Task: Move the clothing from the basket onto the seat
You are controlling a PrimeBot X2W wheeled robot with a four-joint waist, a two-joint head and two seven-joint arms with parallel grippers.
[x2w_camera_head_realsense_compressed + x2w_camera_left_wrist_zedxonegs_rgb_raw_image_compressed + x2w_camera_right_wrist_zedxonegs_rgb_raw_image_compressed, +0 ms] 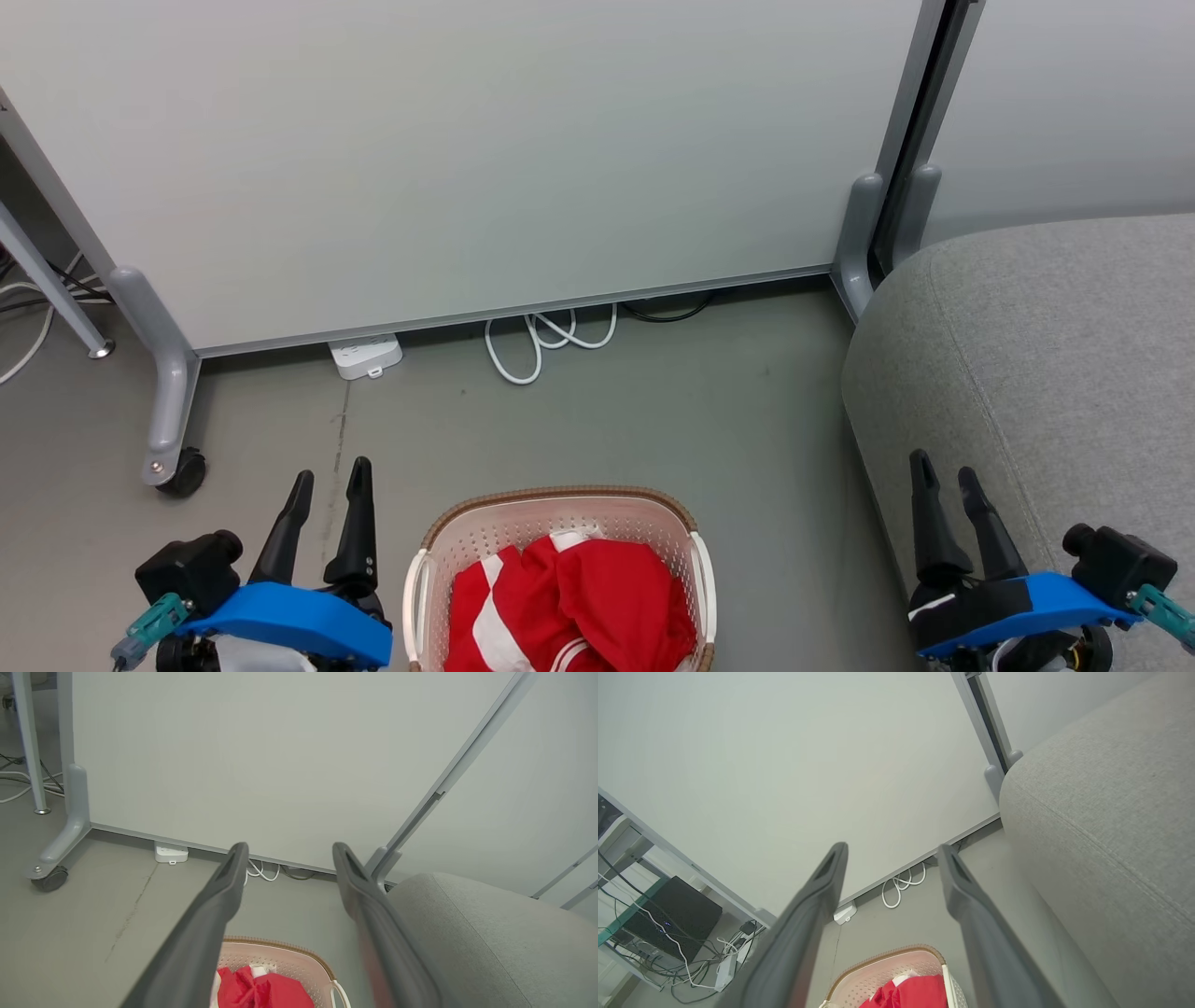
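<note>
1. Head view: the red clothing (597, 597) with white stripes lies heaped inside the cream laundry basket (560, 493), which stands on the grey floor (653, 411).
2. The grey sofa seat (1046, 355) is to the basket's right, near it but apart, and carries no garment.
3. Judging from this, the task is not begun: all the clothing is left to lift over.
4. The left gripper (332, 469) and right gripper (944, 466) hover with fingers spread, both empty, on either side of the basket.
5. No brand, label or writing can be read.
</note>
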